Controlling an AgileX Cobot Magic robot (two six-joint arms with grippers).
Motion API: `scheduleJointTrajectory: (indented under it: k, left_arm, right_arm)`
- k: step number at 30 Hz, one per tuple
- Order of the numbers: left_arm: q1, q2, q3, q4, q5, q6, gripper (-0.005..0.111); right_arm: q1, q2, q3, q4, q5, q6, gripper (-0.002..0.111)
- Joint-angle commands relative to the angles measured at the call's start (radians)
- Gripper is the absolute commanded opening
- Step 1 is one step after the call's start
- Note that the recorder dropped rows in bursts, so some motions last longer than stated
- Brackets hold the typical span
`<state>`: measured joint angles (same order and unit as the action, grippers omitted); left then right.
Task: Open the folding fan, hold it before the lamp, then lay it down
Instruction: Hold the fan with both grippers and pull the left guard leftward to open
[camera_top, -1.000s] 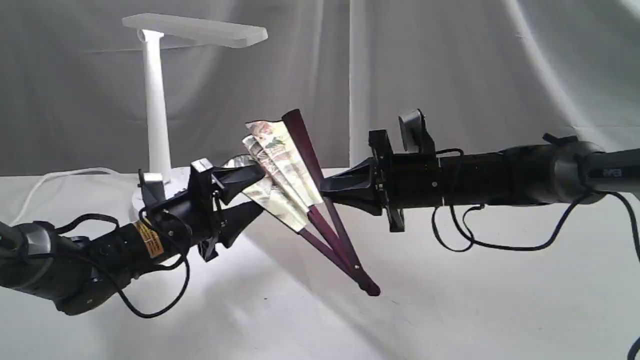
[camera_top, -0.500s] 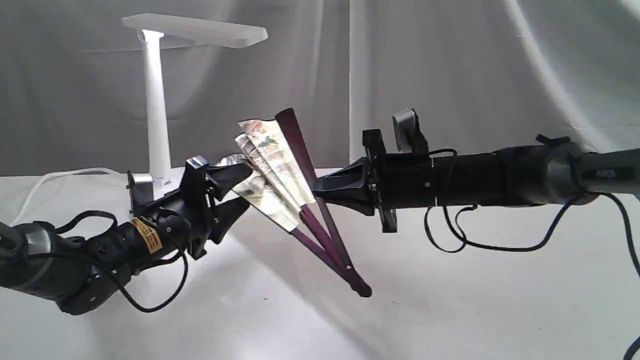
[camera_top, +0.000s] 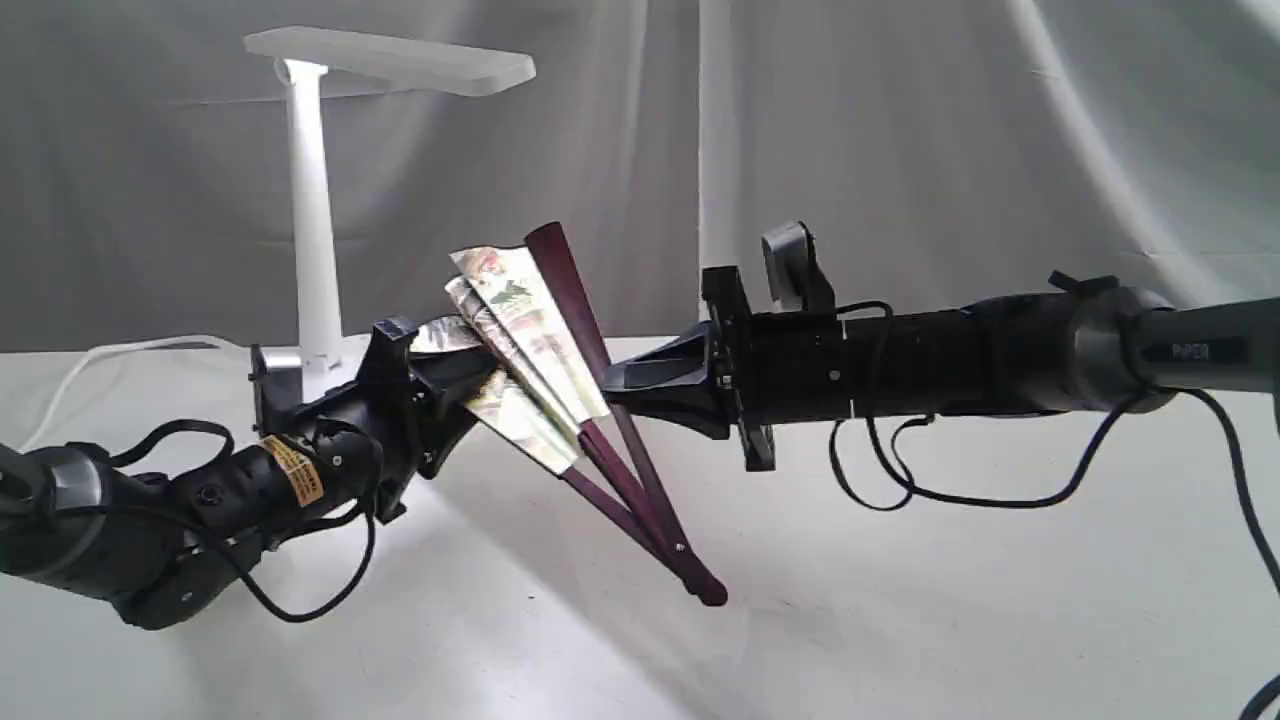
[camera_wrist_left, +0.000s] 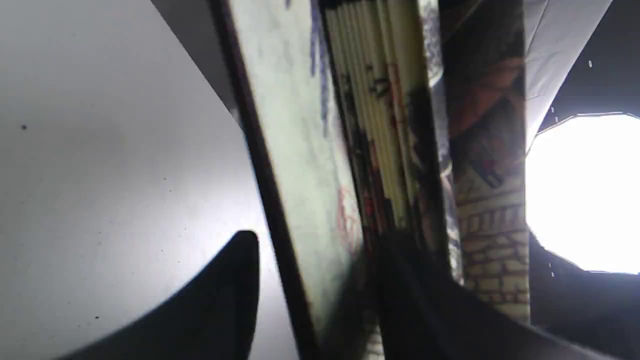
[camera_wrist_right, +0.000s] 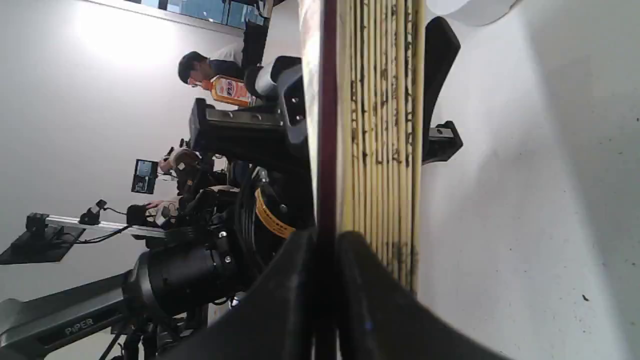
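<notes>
Fan (camera_top: 540, 330) up off the counter (camera_top: 900, 620), slung between my 2 arms and only partly spread: a few painted folds splayed out, and the maroon ribs running down to the pivot, which is the lowest end. That pivot looks just clear of the counter, though from this angle I can't swear it isn't touching.

My right pincer (camera_top: 610, 385) comes in level from the right and is clamped tight on the outer maroon rib, just below the paper. The right wrist view has that rib squeezed between both fingers (camera_wrist_right: 295, 300), with the stacked cream folds standing right beside it.

Over on the other side, my left pincer (camera_top: 470, 390) reaches up at a slant with the outermost fold between its jaws. They're not clamped. The left wrist view shows 1 finger (camera_wrist_left: 220, 300) standing apart from the black edge of the paper, with bright counter showing in the gap, so that pincer is part open around the fold.

The lamp (camera_top: 310, 220) stands upright at the back, behind my left arm, its flat head reaching out above. In the exterior view the fan sits lower than that head and to the right of the post. A white cord (camera_top: 120, 352) trails along the counter from behind my left arm.
</notes>
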<state>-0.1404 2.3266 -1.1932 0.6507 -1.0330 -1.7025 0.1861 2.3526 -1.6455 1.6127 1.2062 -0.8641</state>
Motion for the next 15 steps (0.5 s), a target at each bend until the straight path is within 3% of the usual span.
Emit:
scheduleJointTrajectory:
  k: [1, 11, 13, 15]
  left_arm:
    - [0.003, 0.001, -0.004, -0.010, -0.009, 0.010, 0.033]
    - [0.003, 0.001, -0.004, 0.000, -0.035, 0.010, 0.028]
    - [0.003, 0.001, -0.004, 0.012, -0.035, 0.010, 0.022]
    - [0.003, 0.001, -0.004, 0.016, -0.035, 0.010, 0.009]
  right_arm:
    - [0.001, -0.013, 0.004, 0.017, 0.015, -0.014, 0.000]
    - [0.001, -0.013, 0.004, 0.017, 0.015, -0.027, 0.000]
    - [0.003, -0.011, 0.004, 0.020, 0.015, -0.026, 0.000]
    - [0.003, -0.011, 0.004, 0.020, 0.015, -0.026, 0.000]
